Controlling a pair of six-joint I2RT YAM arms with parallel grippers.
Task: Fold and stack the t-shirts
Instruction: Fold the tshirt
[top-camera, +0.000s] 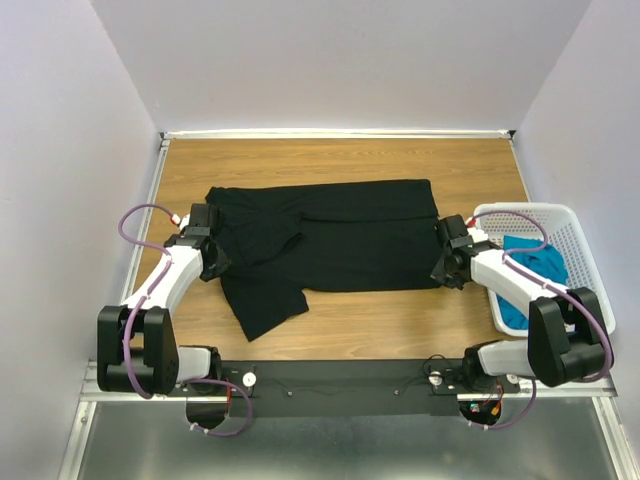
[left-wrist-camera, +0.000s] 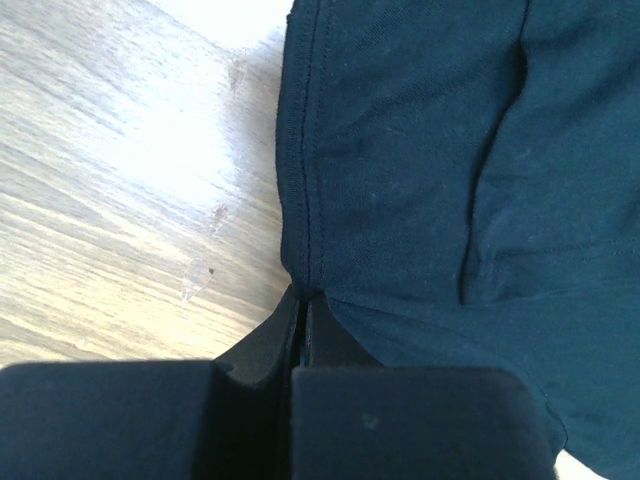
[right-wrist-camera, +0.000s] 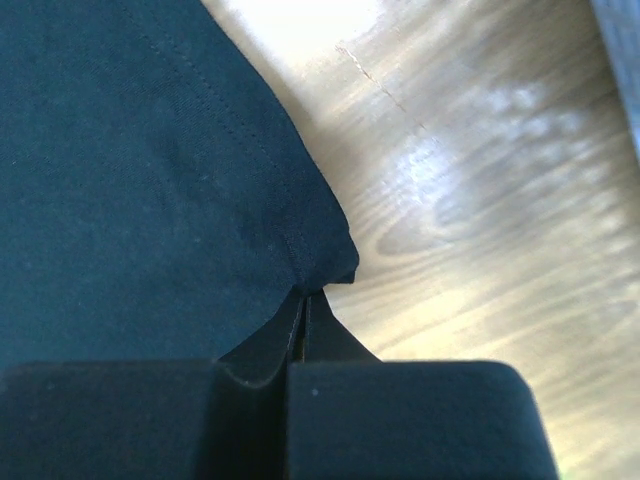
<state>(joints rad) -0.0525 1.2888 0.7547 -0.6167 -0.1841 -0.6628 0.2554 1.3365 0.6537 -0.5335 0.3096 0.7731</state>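
The black t-shirt (top-camera: 330, 240) lies spread across the middle of the wooden table, one sleeve sticking out toward the near left. My left gripper (top-camera: 214, 262) is shut on its left edge; in the left wrist view the seam of the black t-shirt (left-wrist-camera: 420, 150) runs into the closed left gripper (left-wrist-camera: 303, 296). At the shirt's right edge my right gripper (top-camera: 443, 268) is shut on a corner; in the right wrist view the black t-shirt (right-wrist-camera: 150, 170) bunches at the closed right gripper (right-wrist-camera: 308, 293). The teal-blue t-shirt (top-camera: 530, 275) lies crumpled in the basket.
A white lattice basket (top-camera: 570, 225) stands at the table's right edge, beside the right arm. Bare wood (top-camera: 330, 160) lies behind the shirt, up to the back wall. A metal rail (top-camera: 150, 200) runs along the left edge.
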